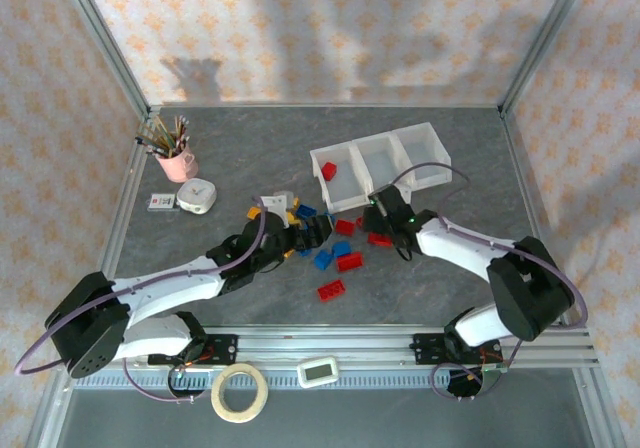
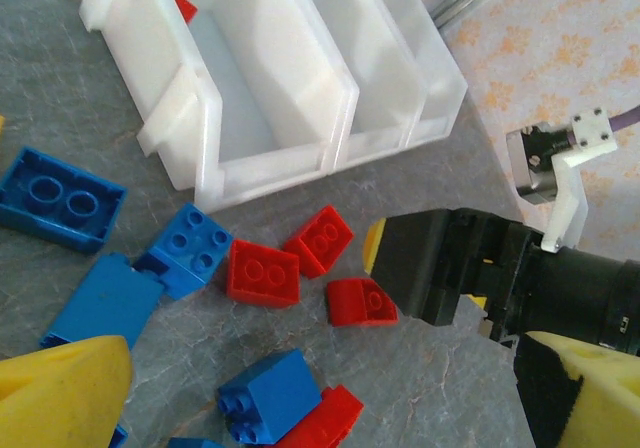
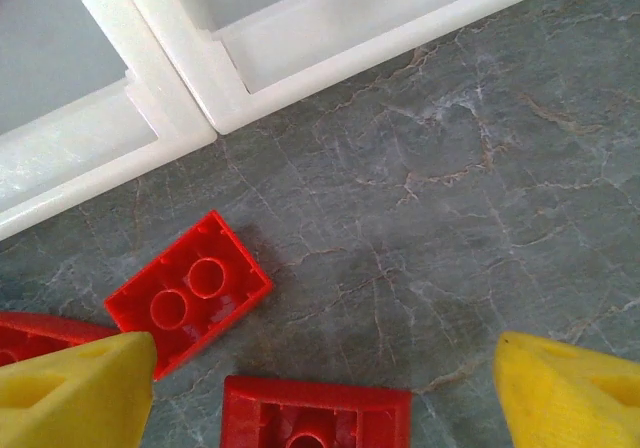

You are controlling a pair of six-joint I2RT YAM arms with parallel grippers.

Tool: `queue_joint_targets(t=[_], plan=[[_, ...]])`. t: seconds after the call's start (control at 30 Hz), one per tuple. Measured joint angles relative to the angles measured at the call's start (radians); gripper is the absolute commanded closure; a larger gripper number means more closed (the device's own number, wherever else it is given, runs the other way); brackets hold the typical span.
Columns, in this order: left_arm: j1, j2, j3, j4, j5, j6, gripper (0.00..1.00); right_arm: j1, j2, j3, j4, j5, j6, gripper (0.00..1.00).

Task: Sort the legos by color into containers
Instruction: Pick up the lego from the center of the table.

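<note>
**Progress.** Sorting looks to be at an early stage. The bins (image 1: 345, 200) stand in a row at upper centre of the overhead view. A lone red brick (image 1: 328, 170) lies in the leftmost compartment, and I can make out nothing in the other two. The loose bricks (image 1: 340, 258), red, blue and a few yellow-orange, are scattered on the table (image 1: 470, 168) just below the bins, mid-frame.

**Right gripper** (image 3: 320, 368). Its pads (image 3: 75, 388) are spread wide and hold nothing. In its wrist view it hangs low over the table, just in front of the bin wall. A two-stud red brick (image 3: 188, 290) lies flat at lower left, close beside the left-hand pad. A second red brick (image 3: 315, 413) sits at the bottom edge, between the pads.

**Left gripper** (image 2: 325, 368). It is likewise spread and empty, over mixed blue and red pieces at lower centre of its view.

**Step in hand (judged).** The right arm is lining up to pick a red brick.

**Next move (judged).**
- Centre the jaws on one brick only.
- Lower until the pads straddle its sides, then close.
- Lift above the bin wall and carry the brick to the compartment that already holds red.

The two arms work close together, so clearance between them needs watching.
</note>
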Motion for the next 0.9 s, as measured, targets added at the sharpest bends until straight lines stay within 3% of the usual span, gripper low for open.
queue_joint_targets(t=[0.53,0.9], plan=[[-0.005,0.002,-0.002,0.011,-0.045,-0.011,0.01,0.0,0.045,-0.084,0.043,-0.06,0.031,0.13],[-0.005,0.002,-0.004,0.011,-0.053,-0.011,0.01,0.0,0.057,-0.087,0.032,-0.048,0.032,0.29]])
